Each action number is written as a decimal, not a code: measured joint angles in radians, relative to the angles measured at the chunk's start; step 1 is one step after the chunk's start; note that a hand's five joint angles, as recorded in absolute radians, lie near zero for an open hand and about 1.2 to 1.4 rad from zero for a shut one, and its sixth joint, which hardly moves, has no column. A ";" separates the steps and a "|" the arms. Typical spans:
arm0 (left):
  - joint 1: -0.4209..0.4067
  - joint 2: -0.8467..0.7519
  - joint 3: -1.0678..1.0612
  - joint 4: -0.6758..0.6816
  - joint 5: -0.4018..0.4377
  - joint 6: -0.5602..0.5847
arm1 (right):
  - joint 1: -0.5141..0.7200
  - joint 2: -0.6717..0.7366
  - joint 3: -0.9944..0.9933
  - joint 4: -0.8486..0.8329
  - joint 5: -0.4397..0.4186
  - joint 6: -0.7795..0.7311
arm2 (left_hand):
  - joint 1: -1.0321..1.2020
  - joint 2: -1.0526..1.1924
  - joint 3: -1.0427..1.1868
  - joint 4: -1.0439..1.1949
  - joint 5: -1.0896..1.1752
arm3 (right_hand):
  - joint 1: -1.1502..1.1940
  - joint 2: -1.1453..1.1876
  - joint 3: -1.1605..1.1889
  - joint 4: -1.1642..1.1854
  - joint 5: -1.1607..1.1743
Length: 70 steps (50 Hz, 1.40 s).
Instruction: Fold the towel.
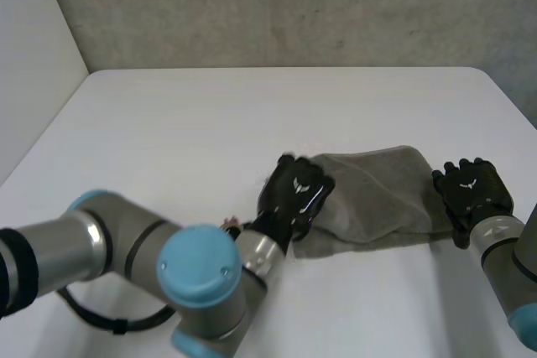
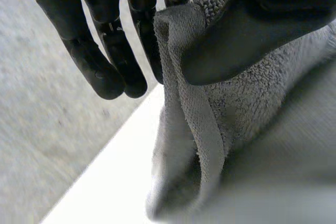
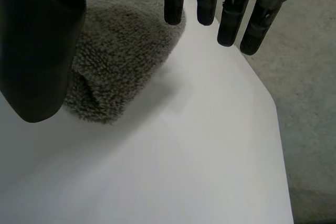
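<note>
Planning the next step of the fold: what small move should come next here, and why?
Probably close the right hand on the corner of the grey towel. Its fingers hang straight over that corner on the white table, pinching nothing, while the left hand pinches the opposite edge between thumb and fingers.

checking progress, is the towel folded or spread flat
Folded, loosely: the towel lies in rumpled layers, one hemmed edge pinched by the left hand.

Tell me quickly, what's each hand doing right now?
Left hand: shut, pinching the towel edge between thumb and fingers.
Right hand: open, fingers straight, at the towel's other end.
</note>
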 measured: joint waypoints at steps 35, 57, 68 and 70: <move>0.058 0.177 -0.207 -0.167 -0.018 -0.176 | -0.085 0.025 -0.005 0.001 -0.263 0.002 | -1.139 -1.175 -1.254 -1.213 -1.237 | 0.127 0.099 0.109 0.097 0.138; 0.228 0.289 -0.222 -0.166 -0.020 -0.434 | -0.141 0.051 -0.023 0.003 -0.238 -0.016 | -1.151 -1.189 -1.267 -1.214 -1.252 | 1.033 1.015 1.076 1.069 1.077; 0.272 0.325 -0.223 -0.166 -0.020 -0.479 | -0.113 -0.019 -0.055 0.003 -0.143 -0.136 | -1.154 -1.189 -1.268 -1.214 -1.254 | 1.044 1.015 1.076 1.069 1.077; 0.276 0.325 -0.223 -0.166 -0.020 -0.478 | -0.048 -0.042 -0.073 0.002 -0.123 -0.172 | -1.154 -1.189 -1.268 -1.214 -1.254 | 1.049 1.022 1.076 1.069 1.077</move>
